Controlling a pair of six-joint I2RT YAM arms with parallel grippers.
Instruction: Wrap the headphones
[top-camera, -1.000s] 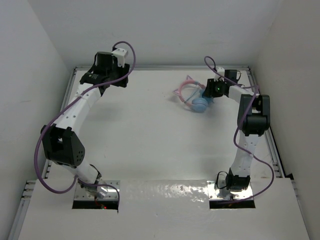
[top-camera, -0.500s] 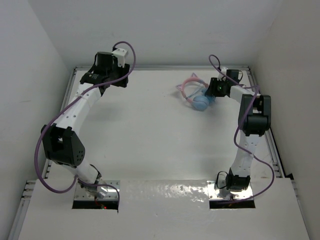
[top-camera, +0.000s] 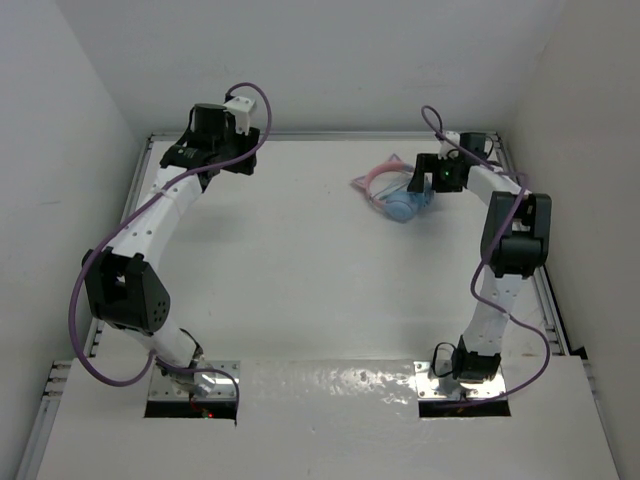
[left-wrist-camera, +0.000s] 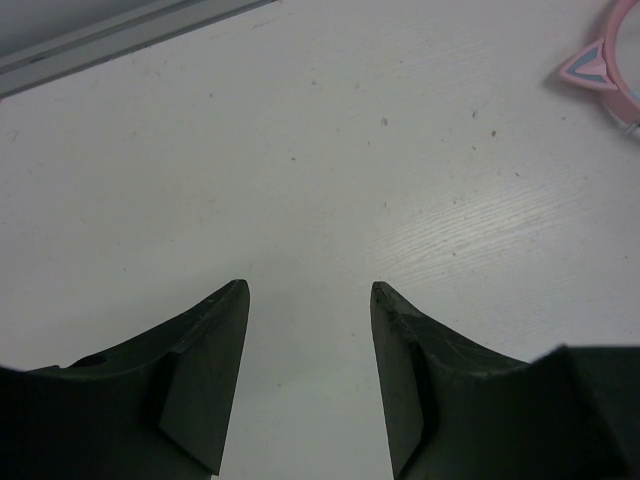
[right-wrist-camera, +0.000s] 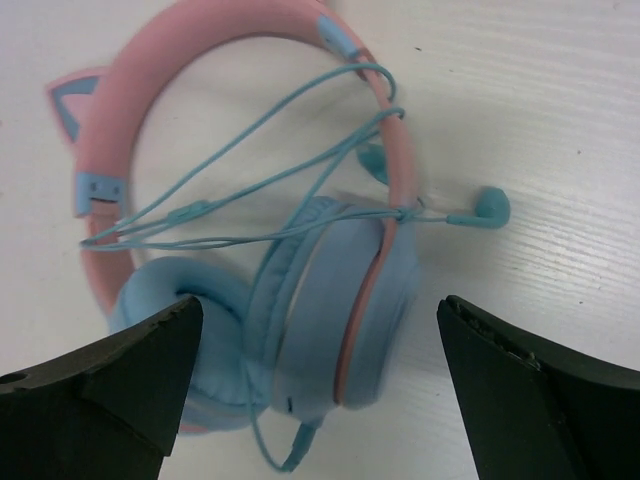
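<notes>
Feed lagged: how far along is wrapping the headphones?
Done: the thin light blue cord is looped around the pink-banded, blue-cupped cat-ear headphones. In hand: nothing; the right gripper stands open over their ear cups, the left gripper open over the white table. Left: only drawing the arms back.

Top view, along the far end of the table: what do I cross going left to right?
Left gripper → headphones; the open right gripper sits over them, so it gets no place of its own.
</notes>
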